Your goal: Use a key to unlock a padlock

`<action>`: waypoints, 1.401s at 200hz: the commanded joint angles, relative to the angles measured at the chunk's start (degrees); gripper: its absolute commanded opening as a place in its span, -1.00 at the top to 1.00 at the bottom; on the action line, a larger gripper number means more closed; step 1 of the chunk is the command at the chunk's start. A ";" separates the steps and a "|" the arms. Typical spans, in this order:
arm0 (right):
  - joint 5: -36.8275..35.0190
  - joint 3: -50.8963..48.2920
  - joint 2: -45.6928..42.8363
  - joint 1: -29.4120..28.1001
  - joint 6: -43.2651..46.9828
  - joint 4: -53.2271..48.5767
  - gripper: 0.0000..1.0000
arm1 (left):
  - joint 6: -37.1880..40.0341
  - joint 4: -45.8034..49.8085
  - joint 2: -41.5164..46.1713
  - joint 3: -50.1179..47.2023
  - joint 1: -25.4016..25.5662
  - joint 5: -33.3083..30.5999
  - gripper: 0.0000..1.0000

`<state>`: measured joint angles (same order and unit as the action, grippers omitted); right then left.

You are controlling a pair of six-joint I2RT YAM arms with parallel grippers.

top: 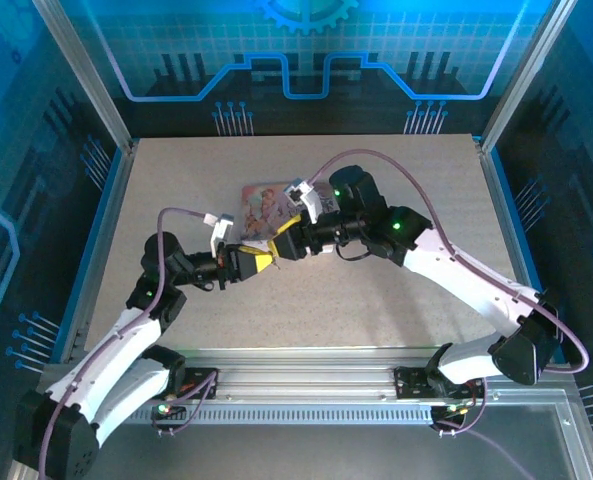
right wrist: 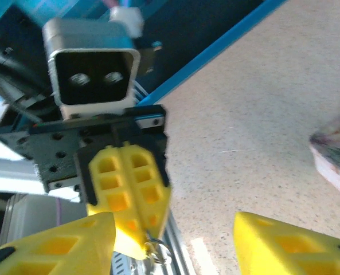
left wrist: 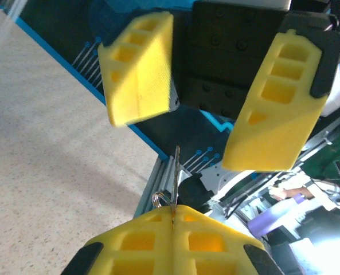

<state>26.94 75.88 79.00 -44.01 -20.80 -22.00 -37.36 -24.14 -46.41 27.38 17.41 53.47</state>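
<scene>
Pinching the key (left wrist: 176, 177) between its yellow pads, the left claw (left wrist: 172, 213) is clenched on it. The thin metal blade stands straight up out of the seam where the two fingers meet, and a small wire ring (left wrist: 159, 199) pokes out just beside it. Directly facing it, the right claw (left wrist: 198, 137) is released, its two yellow fingers (left wrist: 138, 69) spread well apart on either side of the blade's line and touching nothing. From overhead, both arms meet above the middle of the table (top: 176, 180), the left claw (top: 261, 262) and right claw (top: 288, 246) nearly tip to tip, held off the surface. A pink picture-printed tin (top: 262, 208) lies flat on the table just behind them; the right wrist view catches its blurred corner (right wrist: 336, 152).
</scene>
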 commanded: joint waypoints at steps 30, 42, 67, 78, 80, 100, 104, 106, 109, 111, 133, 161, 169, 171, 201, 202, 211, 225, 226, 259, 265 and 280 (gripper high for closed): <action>-21.09 -9.09 -3.87 4.06 -12.16 0.03 -0.21 | 8.73 18.10 7.07 -1.84 -0.09 -14.39 1.00; -27.70 -11.62 -3.02 2.68 -13.79 0.18 -0.21 | 10.12 23.03 9.04 -2.29 -0.09 -19.50 1.00; -39.75 -13.62 3.06 -2.79 -16.28 1.55 -0.19 | 11.03 28.11 10.89 -3.75 -0.09 -24.14 1.00; -43.87 -13.07 6.95 -5.00 -17.39 2.43 -0.19 | 10.50 28.10 11.04 -4.50 -0.22 -24.11 1.00; -44.49 -12.89 7.61 -5.33 -17.64 2.54 -0.19 | 10.39 28.08 11.05 -4.63 -0.19 -24.05 1.00; -49.99 -11.51 14.22 -7.62 -19.59 4.95 -0.19 | 9.85 27.97 11.42 -5.64 -0.11 -23.89 1.00; -50.87 -11.33 15.41 -7.89 -19.91 5.65 -0.19 | 9.85 27.93 11.51 -5.80 -0.18 -23.92 1.00; -51.16 -11.22 16.01 -7.99 -20.05 5.98 -0.19 | 9.85 27.92 11.63 -5.81 -0.18 -24.00 1.00; -51.85 -11.12 16.69 -8.14 -20.25 6.60 -0.19 | 9.85 28.00 11.76 -5.90 -0.18 -24.00 1.00; -52.13 -11.04 17.21 -8.12 -20.34 7.03 -0.19 | 9.85 28.05 11.85 -6.01 -0.18 -24.02 1.00; -55.44 -9.76 22.20 -8.63 -21.42 10.13 -0.18 | 10.19 28.61 12.53 -6.53 -0.19 -24.46 1.00; -57.38 -7.45 27.52 -8.81 -21.78 12.49 -0.14 | 11.13 28.99 12.71 -6.96 -0.19 -24.59 1.00; -57.69 -6.63 28.82 -8.81 -21.86 12.88 -0.13 | 11.41 28.89 12.60 -7.07 -0.19 -24.67 1.00; -57.70 -6.45 29.12 -8.81 -21.81 12.97 -0.13 | 11.52 28.89 12.60 -7.14 -0.19 -24.67 1.00; -58.42 -3.93 32.67 -9.14 -22.17 13.38 -0.13 | 12.68 28.89 12.15 -7.42 -0.27 -24.76 1.00; -58.46 -3.87 32.73 -9.15 -22.17 13.43 -0.13 | 12.72 28.84 12.14 -7.38 -0.27 -24.79 1.00; -58.64 -3.34 33.35 -9.25 -22.39 13.47 -0.13 | 13.03 28.86 11.88 -7.34 -0.27 -24.86 1.00; -58.97 -2.68 34.40 -9.32 -23.06 13.32 -0.13 | 13.37 28.89 11.62 -7.28 -0.35 -24.73 1.00; -59.00 -2.63 34.39 -9.28 -23.10 13.31 -0.13 | 13.32 28.89 11.57 -7.26 -0.36 -24.73 1.00; -60.25 -1.40 35.94 -9.32 -25.03 12.96 -0.13 | 13.46 28.58 11.47 -7.17 -0.36 -24.40 1.00; -60.48 -1.06 36.24 -9.34 -25.38 12.70 -0.13 | 13.46 28.57 11.50 -7.21 -0.36 -24.29 1.00; -61.48 -0.51 36.80 -9.31 -26.35 12.01 -0.13 | 13.60 28.49 11.48 -7.25 -0.37 -24.22 1.00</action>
<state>-31.24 72.99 114.17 -52.58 -44.25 -9.96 -25.30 4.25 -34.92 20.40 17.37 29.30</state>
